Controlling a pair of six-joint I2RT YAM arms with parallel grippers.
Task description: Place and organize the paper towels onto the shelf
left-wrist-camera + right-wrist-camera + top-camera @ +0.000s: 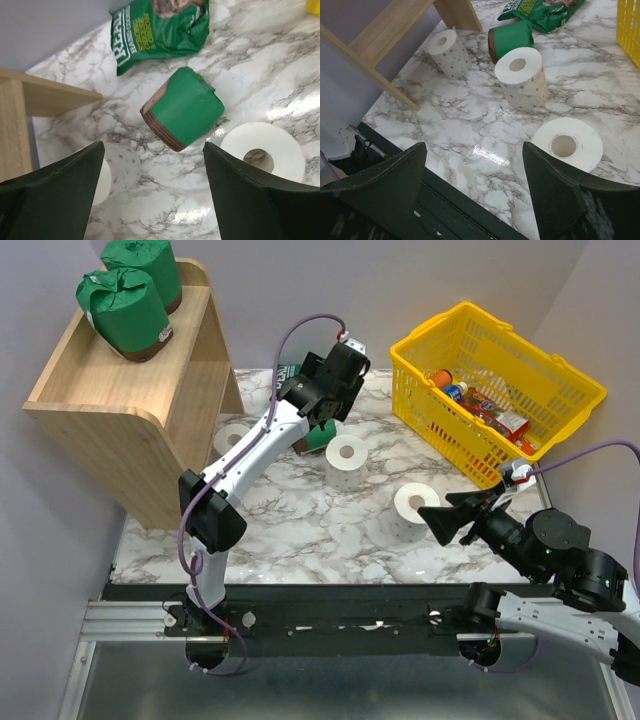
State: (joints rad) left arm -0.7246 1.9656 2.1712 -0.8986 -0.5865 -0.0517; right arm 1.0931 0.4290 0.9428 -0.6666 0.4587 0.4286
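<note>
At the upper left of the overhead view, two green-wrapped paper towels stand upright on the top tray of the shelf. That makes two of six placed, it appears, with four left on the table. Further right, a white roll stands on end just beside the shelf's foot. The left gripper, fingers spread wide and holding nothing, hovers over the third green roll. This one lies on its side, long axis running lower left to upper right in the wrist view, brown end toward lower left. A second white roll and a third white roll stand core-up at centre. At lower right, the right gripper is also open and empty, near that third roll
</note>
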